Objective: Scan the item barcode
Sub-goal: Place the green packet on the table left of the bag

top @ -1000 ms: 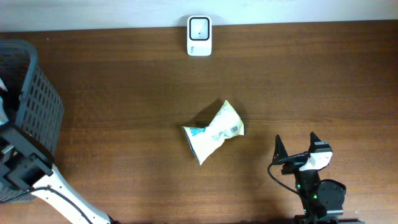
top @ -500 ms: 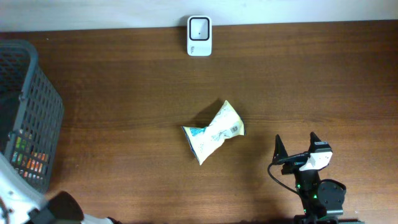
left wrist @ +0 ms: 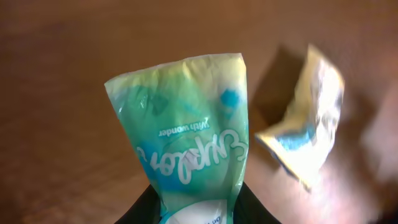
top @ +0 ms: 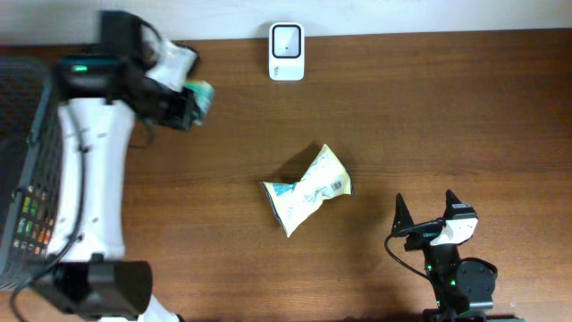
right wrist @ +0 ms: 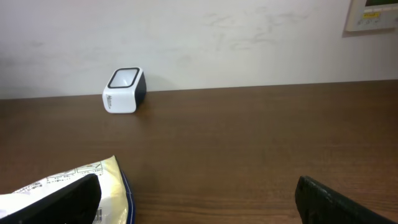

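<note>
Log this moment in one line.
left gripper: shut on green packet, left of scanner | right gripper: open, empty, near edge | pouch: lying mid-table

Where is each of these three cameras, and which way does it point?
Overhead: above the table, looking straight down; shows the left claw, right claw, scanner, yellow bag and basket.
Left wrist: behind the left claw, looking along it at the green bag it grips; only dark fingertips show.
Right wrist: low over the table, facing the wall; the open right claw frames the bottom.
Shared: all three show the yellow bag; overhead and right wrist share the scanner.
</note>
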Tool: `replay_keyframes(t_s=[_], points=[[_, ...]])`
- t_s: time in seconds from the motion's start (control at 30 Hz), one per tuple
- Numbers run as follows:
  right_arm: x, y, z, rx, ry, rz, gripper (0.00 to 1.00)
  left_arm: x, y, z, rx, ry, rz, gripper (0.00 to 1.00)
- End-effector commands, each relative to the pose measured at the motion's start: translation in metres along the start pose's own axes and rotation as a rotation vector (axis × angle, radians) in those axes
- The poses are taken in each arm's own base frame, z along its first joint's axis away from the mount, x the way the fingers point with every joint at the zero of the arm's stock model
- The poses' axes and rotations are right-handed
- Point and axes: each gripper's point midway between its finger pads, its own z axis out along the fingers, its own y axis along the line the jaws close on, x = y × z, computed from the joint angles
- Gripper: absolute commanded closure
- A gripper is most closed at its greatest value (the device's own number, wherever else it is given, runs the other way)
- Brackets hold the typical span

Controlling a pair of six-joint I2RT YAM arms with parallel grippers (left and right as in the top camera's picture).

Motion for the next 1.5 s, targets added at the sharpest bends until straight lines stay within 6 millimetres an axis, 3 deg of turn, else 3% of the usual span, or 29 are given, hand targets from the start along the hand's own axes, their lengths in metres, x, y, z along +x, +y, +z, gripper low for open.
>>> replay_keyframes(t_s=[0.0,0.1,0.2,0.3,0.37,0.4,0.47,0.53,0.63,0.77,0.93,1.03,1.17,1.3,1.47], points=[[0.003,0.002,0.000,-0.010,0.003,-0.004,0.01,0.021,-0.015,0.050,0.042,0.124,0.173,0.76],[0.003,0.002,0.000,-0.010,0.003,-0.004,0.01,0.035,-0.025,0.080,0.075,0.184,0.208,0.74],[0.003,0.002,0.000,-0.010,0.003,-0.004,0.01,0.050,-0.039,0.104,0.108,0.252,0.230,0.63],[0.003,0.001,0.000,-0.010,0.003,-0.004,0.01,0.059,-0.048,0.116,0.127,0.293,0.247,0.44],[0.003,0.001,0.000,-0.010,0.003,-0.004,0.01,0.059,-0.051,0.120,0.131,0.297,0.255,0.27],[0.003,0.002,0.000,-0.010,0.003,-0.004,0.01,0.058,-0.051,0.121,0.130,0.293,0.258,0.14],[0.003,0.001,0.000,-0.010,0.003,-0.004,0.01,0.054,-0.051,0.123,0.125,0.277,0.262,0.00],[0.003,0.001,0.000,-0.010,0.003,-0.004,0.01,0.050,-0.049,0.123,0.116,0.261,0.243,0.01],[0.003,0.001,0.000,-0.010,0.003,-0.004,0.01,0.027,-0.036,0.116,0.080,0.183,0.170,0.01],[0.003,0.001,0.000,-0.010,0.003,-0.004,0.01,-0.021,-0.018,0.070,0.019,0.026,0.072,0.01],[0.003,0.001,0.000,-0.010,0.003,-0.004,0.01,-0.077,0.005,-0.032,-0.073,-0.256,-0.038,0.01],[0.003,0.001,0.000,-0.010,0.003,-0.004,0.01,-0.085,0.033,-0.091,-0.145,-0.396,-0.129,0.01],[0.003,0.002,0.000,-0.010,0.003,-0.004,0.01,-0.060,0.103,-0.153,-0.304,-0.511,-0.394,0.01],[0.003,0.001,0.000,-0.010,0.003,-0.004,0.01,0.010,0.198,-0.202,-0.531,-0.558,-0.747,0.01],[0.003,0.002,0.000,-0.010,0.003,-0.004,0.01,0.071,0.248,-0.232,-0.640,-0.569,-0.935,0.01]])
